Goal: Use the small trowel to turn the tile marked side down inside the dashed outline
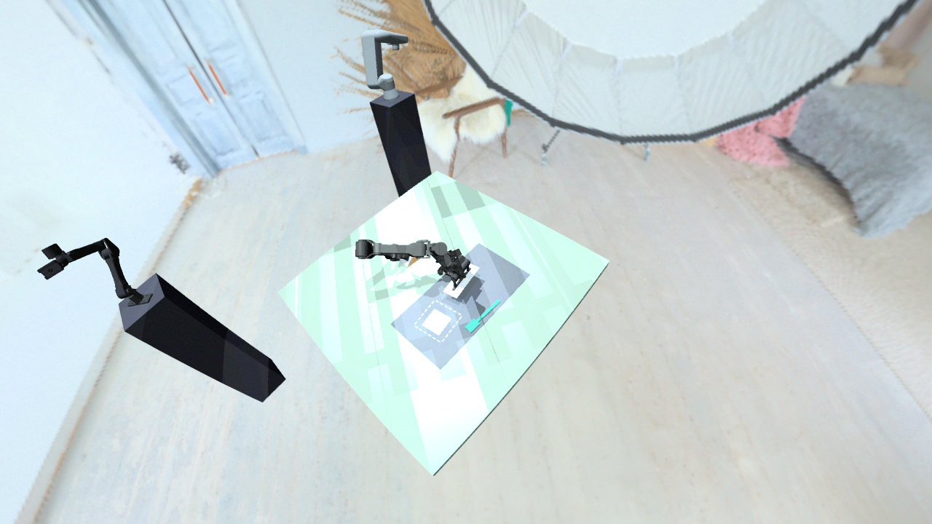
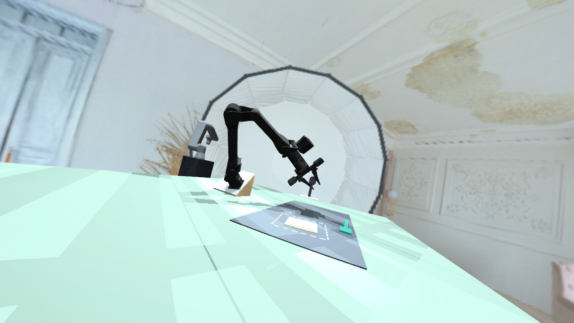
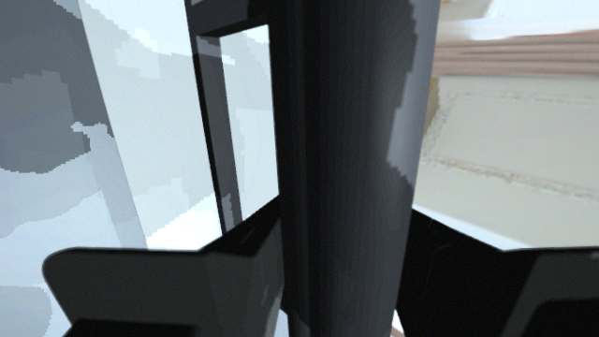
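Tile point(image 1: 437, 319): lies flat, plain face up, inside dashed outline point(image 1: 416, 314), below-forward of gripper point(image 1: 456, 274) clamped on trowel point(image 3: 346, 140); turning apparently done, trowel set-down, release and retreat outstanding.

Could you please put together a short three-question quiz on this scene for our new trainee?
1. True or false: the tile lies flat inside the dashed outline on the grey mat.
2. What is the gripper shut on?
   A. the trowel
   B. the teal bar
   C. nothing
3. Fill in: the trowel's white blade hangs over the ____.

Key
1. True; its upper face shows plain and pale, with no dark mark in sight.
2. A; the dark handle runs between the fingers in the wrist view, while the teal bar lies apart on the mat.
3. Mat; it hangs beside the outline and not over the tile.
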`<act>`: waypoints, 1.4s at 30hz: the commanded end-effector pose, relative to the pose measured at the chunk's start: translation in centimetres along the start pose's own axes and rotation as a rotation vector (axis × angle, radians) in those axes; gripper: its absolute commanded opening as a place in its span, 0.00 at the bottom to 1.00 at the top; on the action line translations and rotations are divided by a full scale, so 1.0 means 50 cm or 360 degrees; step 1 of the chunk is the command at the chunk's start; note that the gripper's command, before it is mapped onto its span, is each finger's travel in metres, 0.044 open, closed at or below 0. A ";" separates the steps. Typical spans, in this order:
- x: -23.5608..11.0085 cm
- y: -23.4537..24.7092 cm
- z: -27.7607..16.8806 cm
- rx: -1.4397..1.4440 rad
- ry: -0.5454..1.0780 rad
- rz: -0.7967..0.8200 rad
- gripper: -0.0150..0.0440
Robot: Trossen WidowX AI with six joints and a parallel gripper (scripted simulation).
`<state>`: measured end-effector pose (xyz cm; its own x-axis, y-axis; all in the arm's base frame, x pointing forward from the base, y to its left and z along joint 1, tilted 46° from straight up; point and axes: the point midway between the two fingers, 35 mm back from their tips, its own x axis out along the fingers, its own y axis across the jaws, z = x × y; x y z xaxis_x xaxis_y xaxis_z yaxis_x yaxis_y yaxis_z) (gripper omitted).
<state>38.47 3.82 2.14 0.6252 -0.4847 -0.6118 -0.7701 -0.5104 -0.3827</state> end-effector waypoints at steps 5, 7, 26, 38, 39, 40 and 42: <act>0.023 -0.024 0.071 -0.0227 -0.0232 -0.0005 0.25; 0.030 -0.026 0.091 -0.0293 -0.0296 0.0000 0.25; 0.073 -0.017 0.284 -0.0856 -0.0928 -0.0011 0.25; 0.080 0.010 0.399 -0.1138 -0.1345 -0.0068 0.25; 0.080 0.012 0.407 -0.1155 -0.1374 -0.0074 0.25; 0.080 0.014 0.411 -0.1165 -0.1391 -0.0077 0.25; 0.080 0.014 0.413 -0.1168 -0.1397 -0.0078 0.25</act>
<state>37.38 15.12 -15.06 0.1303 0.0254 -0.9911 -0.3379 -0.9387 -0.0685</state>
